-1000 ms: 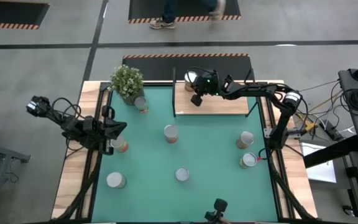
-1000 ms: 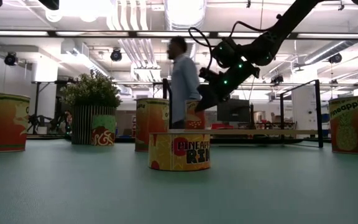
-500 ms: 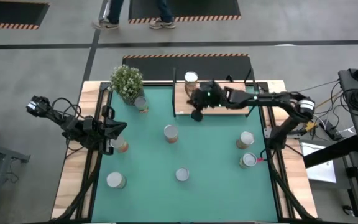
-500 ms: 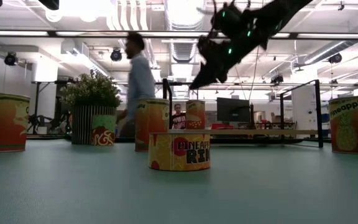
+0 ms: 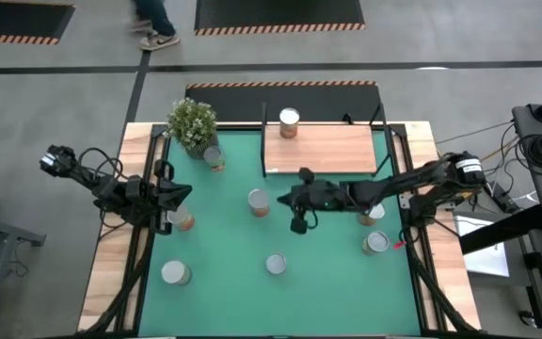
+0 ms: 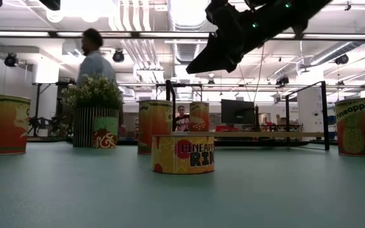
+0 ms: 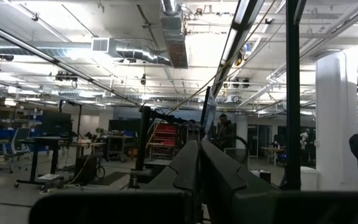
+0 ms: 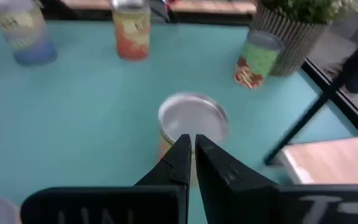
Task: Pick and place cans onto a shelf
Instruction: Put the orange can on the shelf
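Note:
One can [image 5: 289, 122] stands upright on the light-wood shelf [image 5: 332, 151] at the far side. Several more cans stand on the green mat, among them an orange one [image 5: 259, 201] [image 8: 191, 121] near the middle. My right gripper [image 5: 288, 198] [image 8: 191, 140] is shut and hovers above the mat just right of that can, pointing at it and touching nothing. In the low view it hangs high [image 6: 198, 65] over the mat. My left gripper [image 5: 184, 193] [image 7: 199, 146] waits shut at the table's left edge, raised and pointing out into the room.
A potted plant [image 5: 192, 124] stands at the mat's far left corner with a can [image 5: 214, 157] beside it. Other cans stand at the left [image 5: 184, 219], near left [image 5: 175, 273], near middle [image 5: 276, 265] and right [image 5: 372, 211] [image 5: 376, 243]. A person walks beyond the table.
My right gripper, shut throughout, has swung from over the shelf's left end toward the table's near edge and now hovers over the mat beside the middle can. The can on the shelf has come fully into view and stays put. The person behind the table has walked left.

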Robot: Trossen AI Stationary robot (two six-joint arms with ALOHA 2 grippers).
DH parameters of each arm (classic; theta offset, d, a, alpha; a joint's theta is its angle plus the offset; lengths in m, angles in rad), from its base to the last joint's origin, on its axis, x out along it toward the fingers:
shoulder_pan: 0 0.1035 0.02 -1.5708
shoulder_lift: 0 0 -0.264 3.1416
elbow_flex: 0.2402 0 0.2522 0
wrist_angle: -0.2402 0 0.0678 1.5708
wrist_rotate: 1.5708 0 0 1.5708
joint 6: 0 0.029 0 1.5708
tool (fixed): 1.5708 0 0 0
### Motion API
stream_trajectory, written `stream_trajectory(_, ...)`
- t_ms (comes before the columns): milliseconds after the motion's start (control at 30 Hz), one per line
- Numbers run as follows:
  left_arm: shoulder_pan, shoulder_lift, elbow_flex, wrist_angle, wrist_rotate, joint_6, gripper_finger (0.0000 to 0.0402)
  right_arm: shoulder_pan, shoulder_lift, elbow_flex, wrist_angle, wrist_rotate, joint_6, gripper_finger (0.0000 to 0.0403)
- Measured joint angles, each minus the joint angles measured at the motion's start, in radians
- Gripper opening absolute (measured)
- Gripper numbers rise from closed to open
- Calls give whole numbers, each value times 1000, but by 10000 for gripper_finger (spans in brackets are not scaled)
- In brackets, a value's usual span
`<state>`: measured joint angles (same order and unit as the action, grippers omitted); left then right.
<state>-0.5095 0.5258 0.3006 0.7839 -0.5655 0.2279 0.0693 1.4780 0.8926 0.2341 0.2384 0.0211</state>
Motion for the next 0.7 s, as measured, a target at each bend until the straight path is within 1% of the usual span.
stream_trajectory(100, 0, 0, 0, 0, 0, -1, 0, 21, 28, -44, 133, 7, 8, 12)
stream_trajectory(200, 0, 0, 0, 0, 0, -1, 0, 29, 73, -88, 305, 8, 6, 12)
stream_trajectory(300, 0, 0, 0, 0, 0, -1, 0, 29, 128, -116, 427, 8, 5, 12)
stream_trajectory(500, 0, 0, 0, 0, 0, -1, 0, 29, 242, -120, 533, 9, -18, 12)
stream_trajectory(700, 0, 0, 0, 0, 0, -1, 0, 29, 275, -114, 555, 25, -21, 12)
